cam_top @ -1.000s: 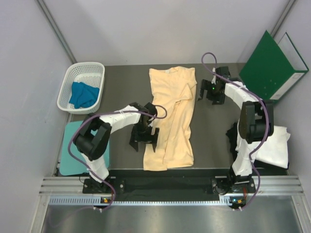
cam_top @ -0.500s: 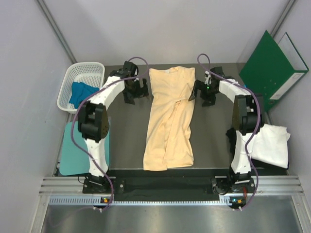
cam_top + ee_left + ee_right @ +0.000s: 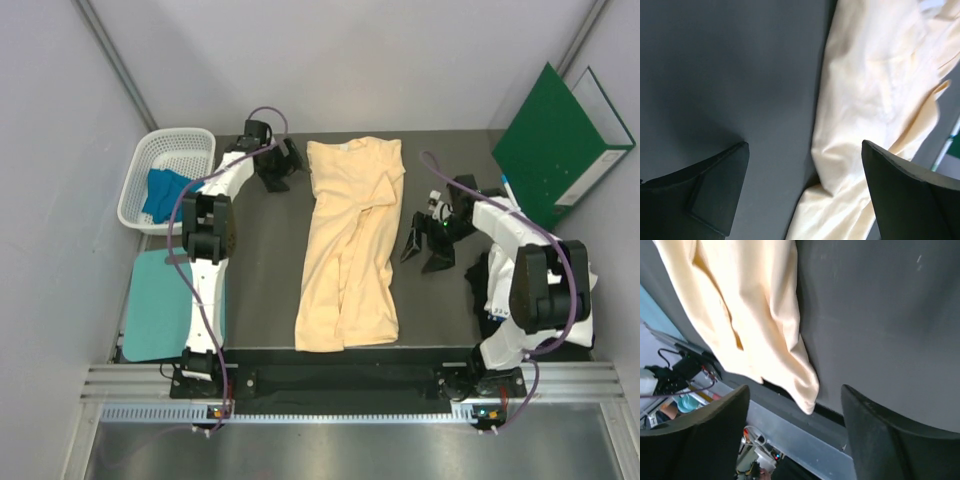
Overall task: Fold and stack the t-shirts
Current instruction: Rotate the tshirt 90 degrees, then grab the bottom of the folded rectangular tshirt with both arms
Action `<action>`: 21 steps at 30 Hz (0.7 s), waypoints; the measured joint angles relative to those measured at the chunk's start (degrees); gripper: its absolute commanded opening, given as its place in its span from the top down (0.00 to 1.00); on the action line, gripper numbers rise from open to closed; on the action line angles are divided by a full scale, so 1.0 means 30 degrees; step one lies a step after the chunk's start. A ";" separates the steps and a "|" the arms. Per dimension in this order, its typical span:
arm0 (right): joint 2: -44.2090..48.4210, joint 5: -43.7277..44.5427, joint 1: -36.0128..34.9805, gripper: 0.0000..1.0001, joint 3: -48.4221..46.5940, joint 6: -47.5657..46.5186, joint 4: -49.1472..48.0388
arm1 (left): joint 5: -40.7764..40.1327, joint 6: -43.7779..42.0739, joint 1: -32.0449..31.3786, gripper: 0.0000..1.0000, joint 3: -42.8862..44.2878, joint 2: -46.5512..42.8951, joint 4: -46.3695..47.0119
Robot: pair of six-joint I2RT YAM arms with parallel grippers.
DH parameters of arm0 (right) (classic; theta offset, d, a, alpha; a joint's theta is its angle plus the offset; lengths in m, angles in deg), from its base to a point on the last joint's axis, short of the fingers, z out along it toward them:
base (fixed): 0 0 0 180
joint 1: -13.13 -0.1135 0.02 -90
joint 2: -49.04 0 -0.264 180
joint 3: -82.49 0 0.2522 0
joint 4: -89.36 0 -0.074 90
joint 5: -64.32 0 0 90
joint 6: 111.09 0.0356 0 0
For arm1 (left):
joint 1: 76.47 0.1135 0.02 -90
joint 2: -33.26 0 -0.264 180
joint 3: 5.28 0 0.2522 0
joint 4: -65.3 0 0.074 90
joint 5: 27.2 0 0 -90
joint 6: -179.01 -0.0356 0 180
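- At the far left a white plastic lattice basket (image 3: 199, 160) holds a crumpled blue cloth t-shirt (image 3: 168, 195), limp and bunched. I judge it needs spreading flat before any fold.
- My left gripper (image 3: 277, 166) hangs at the far end of the dark grey table (image 3: 255, 270), just left of the far left shoulder of the big shirt. In the wrist view its fingers (image 3: 715, 190) stand wide apart with nothing between them, and the cloth edge lies just below the gap.
- The large pale peach-yellow cloth t-shirt (image 3: 350, 255) lies down the middle of the table, collar far and hem near, its sides already turned in to make a long strip with soft ridges.
- I judge it light, thin and floppy. It will sag and slide off itself if lifted by one point, so I want a pinch through all layers at each far corner, then carry that end toward the near hem.
- My right gripper (image 3: 424, 245) hovers right of the shirt's middle, apart from it. Its jaws are parted and hold nothing, and the wrist view looks down on the shirt's near hem corner.
- A dark cloth t-shirt (image 3: 478, 285) lies at the right, mostly hidden by my right arm.
- A stiff green folder (image 3: 555, 135) leans at the far right, and I leave it alone.
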 measured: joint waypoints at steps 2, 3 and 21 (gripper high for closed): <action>0.0882 -0.0444 -0.0007 0.37 0.0947 -0.0036 0.0357 | 0.0685 0.0750 0.0175 0.09 0.0204 0.0357 0.1035; 0.1246 -0.0656 -0.0007 0.38 0.1501 -0.0015 0.0525 | 0.1086 0.1209 0.0219 0.11 0.0255 0.0597 0.1909; 0.0197 -0.1326 -0.5355 0.52 0.4386 0.0860 0.0714 | 0.4335 0.5457 -0.0321 1.00 0.1880 0.3978 0.6513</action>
